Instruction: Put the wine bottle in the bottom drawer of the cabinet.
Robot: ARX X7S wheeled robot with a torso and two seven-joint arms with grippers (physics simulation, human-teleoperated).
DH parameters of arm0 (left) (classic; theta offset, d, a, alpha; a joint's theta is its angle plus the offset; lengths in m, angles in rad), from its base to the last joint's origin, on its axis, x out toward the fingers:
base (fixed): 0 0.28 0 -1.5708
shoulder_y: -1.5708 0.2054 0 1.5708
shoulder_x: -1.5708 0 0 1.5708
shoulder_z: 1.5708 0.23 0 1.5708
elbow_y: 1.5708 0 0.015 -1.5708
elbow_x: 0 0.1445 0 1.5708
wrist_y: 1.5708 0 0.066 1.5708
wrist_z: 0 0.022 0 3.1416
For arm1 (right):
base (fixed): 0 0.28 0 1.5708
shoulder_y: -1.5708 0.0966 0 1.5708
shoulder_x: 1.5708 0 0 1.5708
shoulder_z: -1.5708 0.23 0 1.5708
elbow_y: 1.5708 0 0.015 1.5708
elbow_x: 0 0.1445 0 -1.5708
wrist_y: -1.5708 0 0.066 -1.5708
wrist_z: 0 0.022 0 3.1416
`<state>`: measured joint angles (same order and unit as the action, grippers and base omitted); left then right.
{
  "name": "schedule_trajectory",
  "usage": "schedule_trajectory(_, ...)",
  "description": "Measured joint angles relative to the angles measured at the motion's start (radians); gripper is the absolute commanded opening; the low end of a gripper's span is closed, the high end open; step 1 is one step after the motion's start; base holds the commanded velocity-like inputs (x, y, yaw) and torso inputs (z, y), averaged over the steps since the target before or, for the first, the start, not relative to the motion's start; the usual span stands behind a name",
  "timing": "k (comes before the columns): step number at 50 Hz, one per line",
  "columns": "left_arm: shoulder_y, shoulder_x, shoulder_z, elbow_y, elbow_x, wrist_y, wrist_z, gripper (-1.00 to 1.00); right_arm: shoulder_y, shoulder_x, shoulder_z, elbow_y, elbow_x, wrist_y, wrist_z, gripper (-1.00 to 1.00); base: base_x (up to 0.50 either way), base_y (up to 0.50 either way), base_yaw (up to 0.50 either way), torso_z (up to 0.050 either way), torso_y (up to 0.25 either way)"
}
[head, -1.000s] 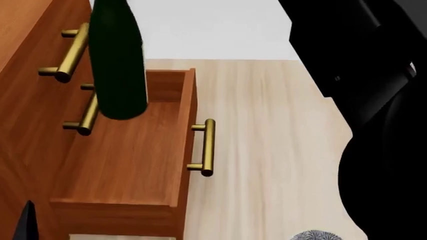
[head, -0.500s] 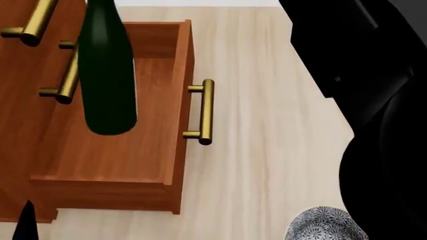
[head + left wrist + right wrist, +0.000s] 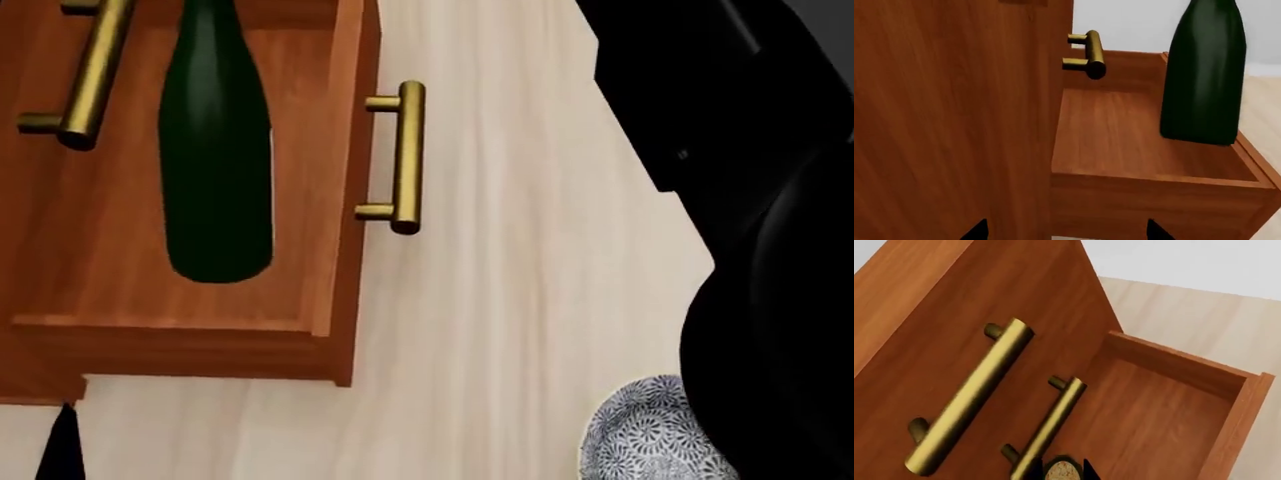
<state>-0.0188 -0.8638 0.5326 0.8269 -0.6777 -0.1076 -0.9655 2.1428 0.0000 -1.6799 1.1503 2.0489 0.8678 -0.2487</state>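
Observation:
The wine bottle (image 3: 214, 150), dark green, hangs upright over the open bottom drawer (image 3: 107, 280) of the cabinet (image 3: 954, 125). It also shows in the left wrist view (image 3: 1204, 75), its base low inside the drawer (image 3: 1121, 130); I cannot tell if it touches the floor. My right gripper (image 3: 1062, 471) is shut on the bottle's top, with the tan cork (image 3: 1062, 472) between its dark fingertips. My left gripper (image 3: 1066, 232) is open and empty, beside the cabinet's side, near the drawer's end wall. The label is hidden.
The drawer's brass handle (image 3: 403, 155) sticks out toward the pale wooden floor (image 3: 534, 250). An upper drawer handle (image 3: 94, 70) overhangs the drawer. A blue patterned bowl (image 3: 654, 440) lies on the floor by my black right arm (image 3: 761, 220).
The bottle has come down lower into the open drawer. The head view has shifted down: the cabinet slid up the picture and the bowl has come further into view.

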Motion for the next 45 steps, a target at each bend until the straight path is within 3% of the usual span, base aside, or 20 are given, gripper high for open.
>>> schedule_trajectory(12,0.0,0.001,0.002,0.001,0.001,-0.002,0.001,1.0,-0.011,0.0,-0.011,0.016,0.037,0.025,-0.005,-1.0,0.0,0.0,0.0,0.0,-0.159)
schedule_trajectory(45,0.0,0.008,0.012,-0.01,0.009,0.003,0.016,1.0,-0.012,0.016,0.16,0.031,0.063,0.008,0.03,-1.0,0.0,0.0,0.0,0.0,-0.146)
